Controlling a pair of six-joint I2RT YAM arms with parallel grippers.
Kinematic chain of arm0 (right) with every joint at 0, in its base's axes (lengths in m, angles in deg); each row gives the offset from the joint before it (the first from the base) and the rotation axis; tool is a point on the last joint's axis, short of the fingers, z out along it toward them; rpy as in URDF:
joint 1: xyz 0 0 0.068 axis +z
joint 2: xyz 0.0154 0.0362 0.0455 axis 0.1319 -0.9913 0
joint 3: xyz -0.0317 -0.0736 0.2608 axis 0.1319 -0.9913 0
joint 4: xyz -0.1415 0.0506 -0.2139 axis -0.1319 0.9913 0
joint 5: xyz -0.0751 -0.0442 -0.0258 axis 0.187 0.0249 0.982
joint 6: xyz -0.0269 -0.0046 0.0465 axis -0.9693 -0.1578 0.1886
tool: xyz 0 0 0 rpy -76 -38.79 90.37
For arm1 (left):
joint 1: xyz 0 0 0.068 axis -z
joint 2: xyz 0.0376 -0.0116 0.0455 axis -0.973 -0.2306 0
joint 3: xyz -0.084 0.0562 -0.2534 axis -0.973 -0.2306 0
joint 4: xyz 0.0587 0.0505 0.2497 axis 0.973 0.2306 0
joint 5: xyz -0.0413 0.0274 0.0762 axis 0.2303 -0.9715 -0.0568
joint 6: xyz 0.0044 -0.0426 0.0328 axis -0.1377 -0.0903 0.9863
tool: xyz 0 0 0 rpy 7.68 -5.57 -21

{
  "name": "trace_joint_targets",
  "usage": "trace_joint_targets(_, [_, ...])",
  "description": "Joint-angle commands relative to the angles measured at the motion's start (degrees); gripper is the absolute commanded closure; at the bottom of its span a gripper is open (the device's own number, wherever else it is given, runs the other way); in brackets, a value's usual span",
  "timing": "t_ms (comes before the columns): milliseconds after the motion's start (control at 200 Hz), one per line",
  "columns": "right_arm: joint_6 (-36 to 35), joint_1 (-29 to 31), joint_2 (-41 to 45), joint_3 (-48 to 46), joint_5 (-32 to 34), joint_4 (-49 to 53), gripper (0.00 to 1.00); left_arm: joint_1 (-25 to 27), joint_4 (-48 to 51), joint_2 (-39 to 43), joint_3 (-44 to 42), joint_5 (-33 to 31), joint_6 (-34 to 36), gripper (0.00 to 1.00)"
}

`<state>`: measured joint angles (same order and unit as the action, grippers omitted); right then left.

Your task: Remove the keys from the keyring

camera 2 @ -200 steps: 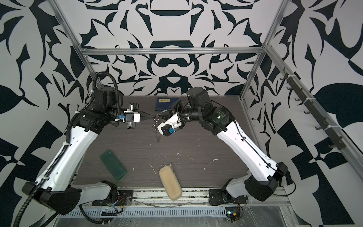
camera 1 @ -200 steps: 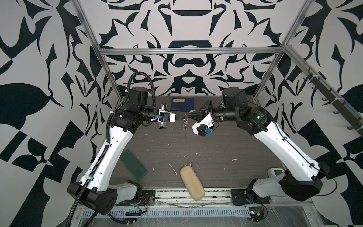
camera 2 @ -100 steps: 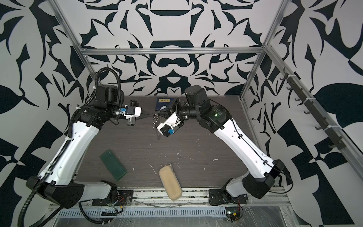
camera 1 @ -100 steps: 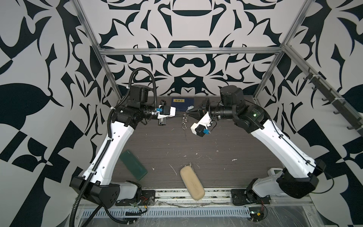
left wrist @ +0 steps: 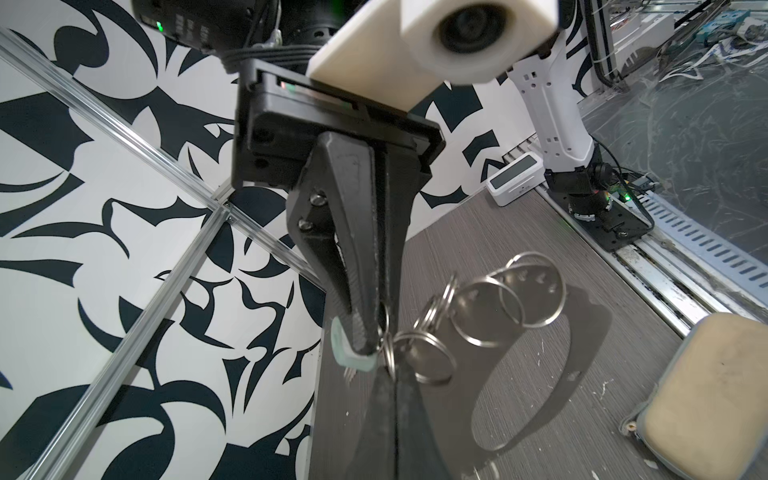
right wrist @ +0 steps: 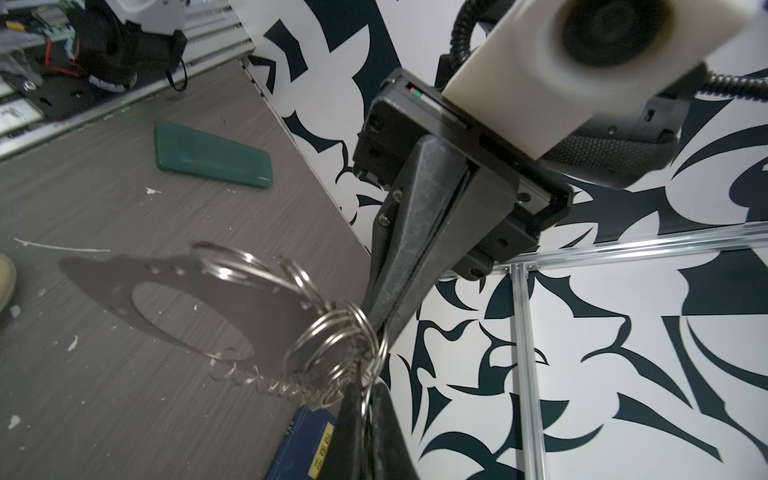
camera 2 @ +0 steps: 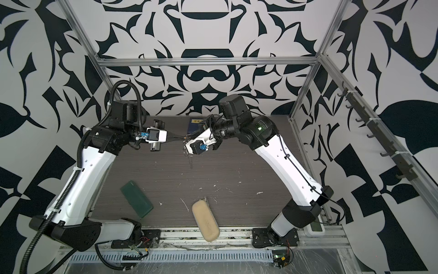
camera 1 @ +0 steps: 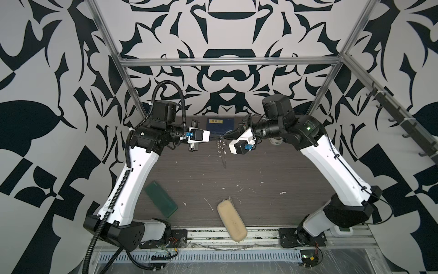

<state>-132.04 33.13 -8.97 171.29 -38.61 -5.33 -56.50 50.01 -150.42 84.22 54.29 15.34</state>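
Both grippers meet in mid-air over the back of the table. My left gripper (camera 1: 219,137) (camera 2: 183,137) (left wrist: 392,376) is shut on a wire ring of the keyring (left wrist: 478,316) (right wrist: 328,345). My right gripper (camera 1: 224,137) (camera 2: 187,137) (right wrist: 365,395) faces it tip to tip and is shut on the key (left wrist: 347,353). Only the key's pale head cover shows, at the fingertips in the left wrist view. Linked silvery rings, a chain (right wrist: 257,382) and a thin loop (camera 1: 222,159) hang below the tips, above the table.
A blue box (camera 1: 219,123) lies at the back under the grippers, and a tape roll (camera 1: 275,141) sits behind the right arm. A green case (camera 1: 161,202) and a tan pouch (camera 1: 232,220) lie near the front edge. White flecks are scattered over the table (camera 1: 272,170).
Both grippers have stayed nearly in place with the keyring between them, and the left wrist has turned. Both stayed shut.
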Motion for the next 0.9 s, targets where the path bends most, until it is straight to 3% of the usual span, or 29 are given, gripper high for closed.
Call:
trace_joint_targets(0, [6.3,-0.7,3.1,2.8,-4.8,-13.1,1.0,0.3,5.7,1.0,-1.7,2.7,1.4,1.0])
trace_joint_targets(135, [8.6,-2.3,5.4,-2.1,-5.3,-17.4,1.0,0.0,3.8,2.3,-3.0,2.1,0.7,1.0])
trace_joint_targets(275, [9.3,-2.2,2.9,2.8,-7.2,-14.0,1.0,0.1,11.0,0.3,-0.3,-2.3,4.5,1.0])
trace_joint_targets(470, [3.8,0.1,-1.4,10.0,-4.3,-8.5,1.0,0.9,16.0,-2.5,2.3,-4.3,7.1,1.0])
trace_joint_targets(790, [-3.0,3.0,-4.6,11.9,3.0,-6.4,1.0,2.0,16.2,-5.5,6.3,-3.8,8.5,1.0])
trace_joint_targets(895, [-2.3,3.1,-4.8,12.2,2.2,-6.5,1.0,3.0,16.8,-6.0,7.5,-4.2,11.1,1.0])
